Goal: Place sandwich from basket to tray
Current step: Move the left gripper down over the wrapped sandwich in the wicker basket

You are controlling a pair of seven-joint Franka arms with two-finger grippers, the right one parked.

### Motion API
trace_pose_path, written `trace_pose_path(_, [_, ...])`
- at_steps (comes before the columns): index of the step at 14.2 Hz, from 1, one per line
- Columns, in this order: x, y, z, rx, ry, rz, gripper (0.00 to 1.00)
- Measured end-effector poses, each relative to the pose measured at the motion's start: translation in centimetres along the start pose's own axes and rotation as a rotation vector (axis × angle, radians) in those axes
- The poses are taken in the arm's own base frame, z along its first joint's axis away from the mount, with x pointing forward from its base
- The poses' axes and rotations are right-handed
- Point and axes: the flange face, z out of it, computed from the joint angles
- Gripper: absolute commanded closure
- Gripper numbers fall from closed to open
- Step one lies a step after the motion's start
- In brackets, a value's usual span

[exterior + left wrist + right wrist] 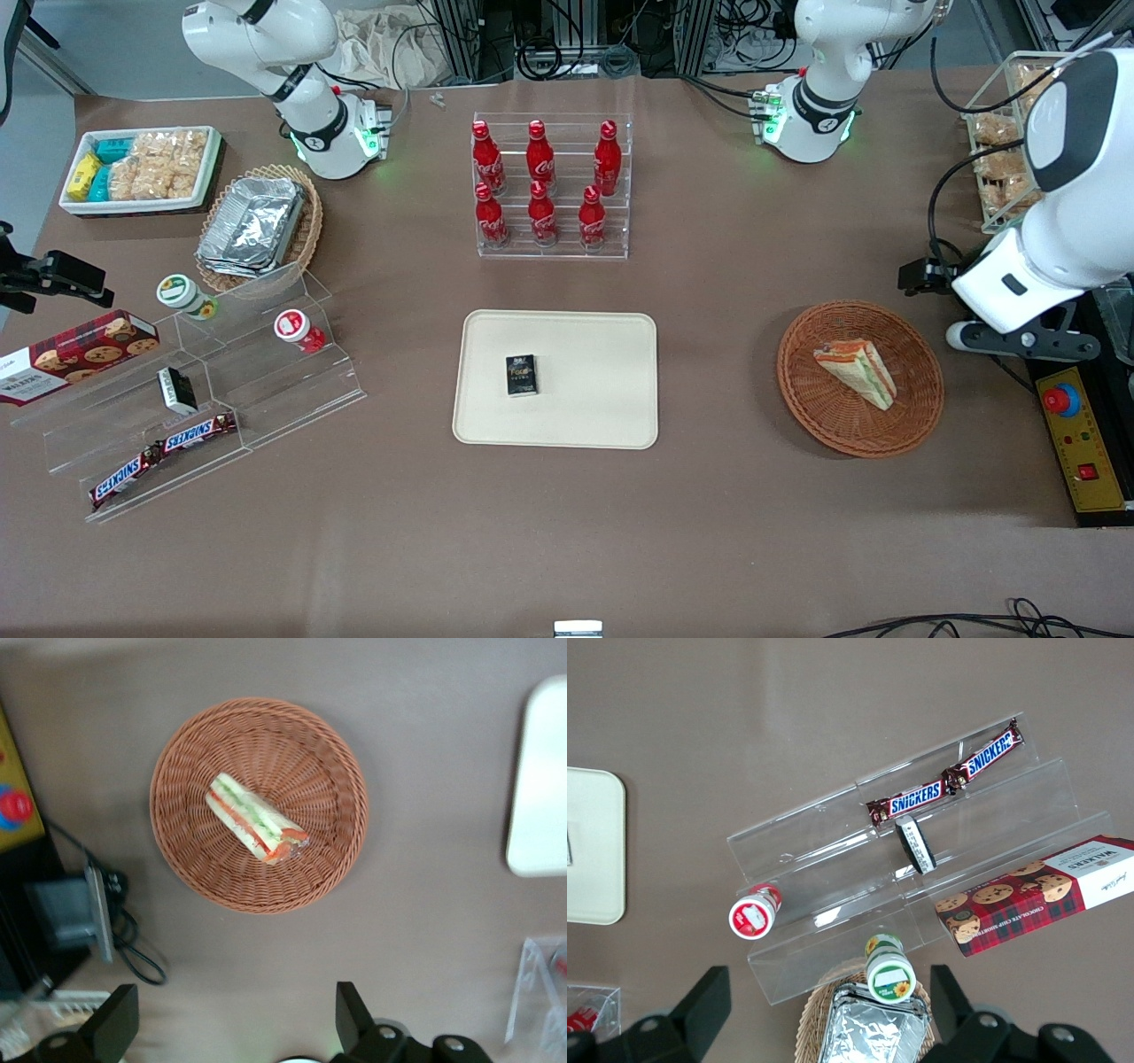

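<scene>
One sandwich [856, 372] lies in the round reddish-brown basket [802, 394] toward the working arm's end of the table [709, 283], seen from the front. It rests on its side, a little off the basket's middle, touching nothing but the weave. The cream tray [602, 412] sits near the middle of the table, well apart from the basket, with bare table between them. A small dark box [522, 375] already lies on the tray, toward the parked arm's end of it, so the half of the tray toward the basket looks like the natural spot for the sandwich. The working arm [1054, 230] stands above the table edge just beside the basket; its gripper is partly visible in this view.

From the working arm's wrist, the gripper [237, 1023] hangs high over the table and close to the basket [177, 850], not yet directly above it. Its two fingers [115, 1023] stand wide apart with nothing between them. The sandwich [255, 818] shows its long filling edge upward, orange at one end and green along the rest. I judge that the gripper needs to come over the wedge and close across its narrow width, gently, since the wrap is soft. A corner of the tray [540, 780] shows too.

From the parked arm's wrist, only an edge of the tray [594, 846] is visible, beside a clear stepped stand [921, 877] holding snack bars [948, 780]. That stand lies away from the likely path.
</scene>
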Motion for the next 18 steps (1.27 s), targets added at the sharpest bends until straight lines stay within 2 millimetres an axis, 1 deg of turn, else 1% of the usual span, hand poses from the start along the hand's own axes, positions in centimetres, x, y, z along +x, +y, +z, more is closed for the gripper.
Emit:
trace_pose_path(2, [1.1,-0.6,2.0,-0.005,0.001,-0.2,0.0])
trace_pose_path(3, [1.8,-0.7,3.5,-0.012,0.027,-0.27,0.0])
trace_pose_path(6, [3.1,-1.1,9.3,-0.043,0.098,-0.487,0.0])
trace_pose_path(8, [3.3,-0.9,13.1,-0.062,0.112,-0.626,0.0])
trace_pose_path(12, [2.8,-1.6,19.7,-0.088,0.127,-0.78,0.0])
trace_pose_path(14, [2.7,-1.6,22.0,-0.095,0.12,-0.816,0.0])
trace_pose_path(18, [3.2,-1.4,24.5,-0.103,0.106,-0.849,0.0])
